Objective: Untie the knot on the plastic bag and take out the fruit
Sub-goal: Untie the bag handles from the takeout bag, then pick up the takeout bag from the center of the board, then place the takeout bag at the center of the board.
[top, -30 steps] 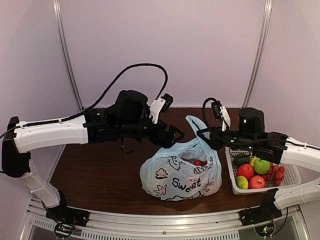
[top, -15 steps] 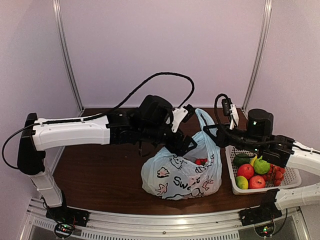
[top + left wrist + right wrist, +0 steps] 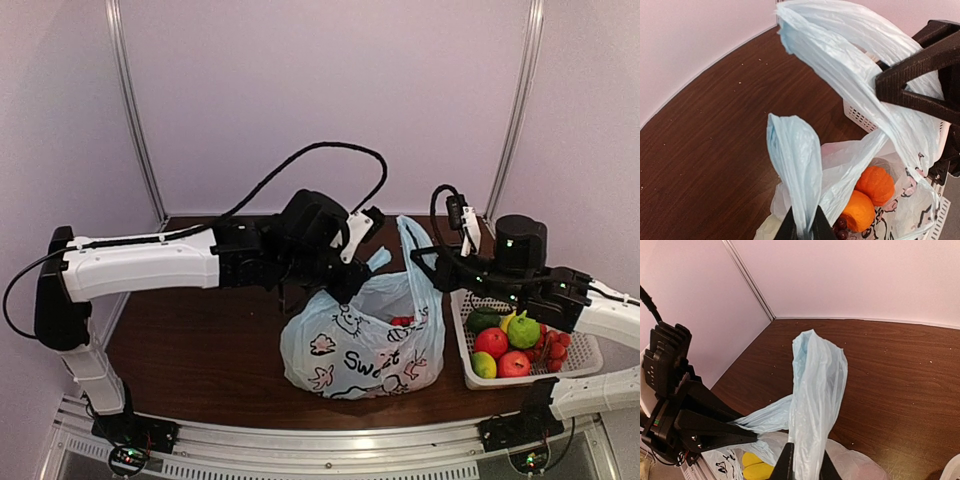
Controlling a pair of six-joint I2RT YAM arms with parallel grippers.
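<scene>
The left gripper point(image 3: 802, 226) is pressed together on one handle ear of the plastic bag point(image 3: 360, 350), the thin film bunched between its fingers. Just to the right, the right gripper point(image 3: 802, 463) is likewise clamped on the other ear, which stands up tall above the bag. No tied knot shows between the two ears, which stand apart with a gap between them. Below them the bag sits on the tabletop point(image 3: 200, 340) near the middle, its mouth partly open. The fruit is inside: two oranges point(image 3: 875, 182) and something yellow point(image 3: 757, 467) show through the opening. The white basket point(image 3: 583, 352) stands just right of the bag.

The risks, as I judge them:
- Pulling the ears apart hard could stretch or tear the film, or slide it out of a pinch.
- Lifting either ear could tip the bag and roll fruit onto the tabletop.
- The grippers work close together and could collide.
- With both occupied, freeing one may let the mouth collapse.
</scene>
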